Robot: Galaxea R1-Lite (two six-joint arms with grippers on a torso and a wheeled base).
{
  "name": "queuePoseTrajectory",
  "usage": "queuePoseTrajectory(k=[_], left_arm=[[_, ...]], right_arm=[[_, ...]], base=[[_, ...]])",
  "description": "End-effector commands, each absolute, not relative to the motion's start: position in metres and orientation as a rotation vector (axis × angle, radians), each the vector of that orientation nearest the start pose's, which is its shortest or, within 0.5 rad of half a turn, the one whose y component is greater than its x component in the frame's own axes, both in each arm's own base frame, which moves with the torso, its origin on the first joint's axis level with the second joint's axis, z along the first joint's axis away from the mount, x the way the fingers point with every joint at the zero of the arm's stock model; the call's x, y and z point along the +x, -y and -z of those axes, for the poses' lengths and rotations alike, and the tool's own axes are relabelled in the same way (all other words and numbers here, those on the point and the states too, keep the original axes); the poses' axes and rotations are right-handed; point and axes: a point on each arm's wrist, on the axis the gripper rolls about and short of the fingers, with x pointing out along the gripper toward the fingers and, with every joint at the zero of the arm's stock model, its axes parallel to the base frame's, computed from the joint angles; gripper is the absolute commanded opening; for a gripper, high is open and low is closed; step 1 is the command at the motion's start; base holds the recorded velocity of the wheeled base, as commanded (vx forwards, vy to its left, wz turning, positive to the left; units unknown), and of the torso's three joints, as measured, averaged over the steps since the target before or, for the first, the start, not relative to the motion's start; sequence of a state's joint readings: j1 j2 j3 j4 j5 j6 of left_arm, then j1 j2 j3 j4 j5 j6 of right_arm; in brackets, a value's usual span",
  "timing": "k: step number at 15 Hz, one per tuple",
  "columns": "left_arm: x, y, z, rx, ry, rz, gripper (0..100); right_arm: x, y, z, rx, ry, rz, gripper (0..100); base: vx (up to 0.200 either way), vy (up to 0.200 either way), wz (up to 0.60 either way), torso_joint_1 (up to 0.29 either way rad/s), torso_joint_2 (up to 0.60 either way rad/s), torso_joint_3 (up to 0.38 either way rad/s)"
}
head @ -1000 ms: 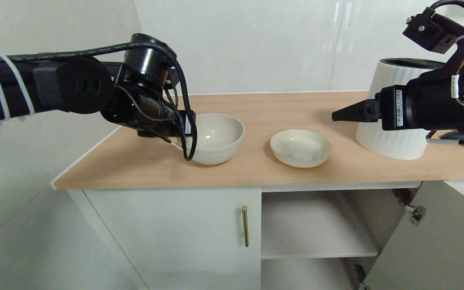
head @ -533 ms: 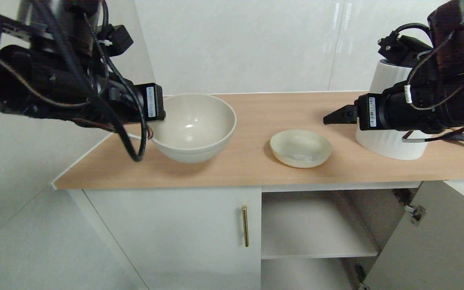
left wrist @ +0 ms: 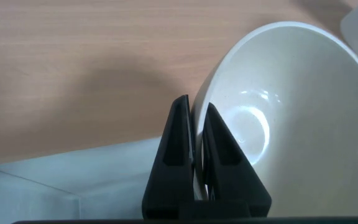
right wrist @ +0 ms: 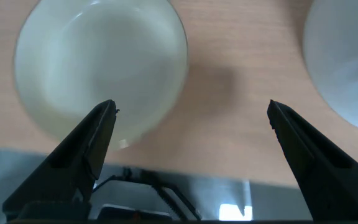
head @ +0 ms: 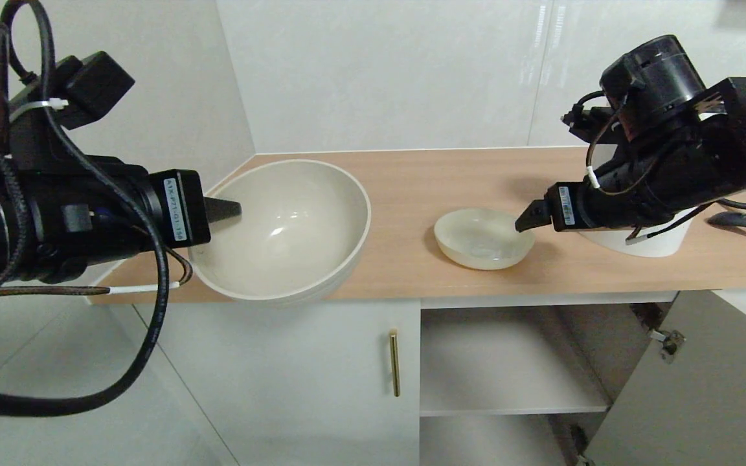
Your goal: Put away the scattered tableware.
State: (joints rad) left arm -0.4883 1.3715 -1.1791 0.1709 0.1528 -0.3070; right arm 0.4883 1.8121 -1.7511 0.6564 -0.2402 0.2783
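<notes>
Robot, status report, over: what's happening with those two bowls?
Left gripper shut on big bowl, at its rim; bowl held off the counter. Right gripper open over shallow dish. White pot close behind right arm.

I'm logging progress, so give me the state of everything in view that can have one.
large bowl, held off the countertop, tilted, empty, clamped at its rim.
small bowl, upright on the countertop, empty, ungripped.
left gripper, jaws shut on the large bowl's rim.
right gripper, jaws open, at the small bowl's edge.
left cabinet door, closed.
right cabinet door, open.
</notes>
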Motion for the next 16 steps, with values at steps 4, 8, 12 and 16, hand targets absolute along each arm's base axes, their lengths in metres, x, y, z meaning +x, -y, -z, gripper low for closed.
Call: queuePoseTrajectory(k=[4,8,12,16], left_arm=[[0.192,0.100,-0.299,-0.187,-0.387,0.284,0],[0.190,0.102,-0.299,-0.186,-0.389,0.296,0],[0.190,0.102,-0.299,-0.186,-0.389,0.296,0],[0.189,0.101,-0.300,-0.188,-0.383,0.297,0]], right_arm=[[0.318,-0.163,-0.266,0.007,-0.753,-0.117,100],[0.326,-0.167,-0.257,0.020,-0.759,-0.110,100],[0.331,-0.169,-0.255,0.039,-0.741,-0.105,0],[0.331,-0.169,-0.254,0.045,-0.746,-0.102,0]], base=[[0.000,0.000,0.00,0.000,0.00,0.000],[0.000,0.000,0.00,0.000,0.00,0.000],[0.000,0.000,0.00,0.000,0.00,0.000],[0.000,0.000,0.00,0.000,0.00,0.000]])
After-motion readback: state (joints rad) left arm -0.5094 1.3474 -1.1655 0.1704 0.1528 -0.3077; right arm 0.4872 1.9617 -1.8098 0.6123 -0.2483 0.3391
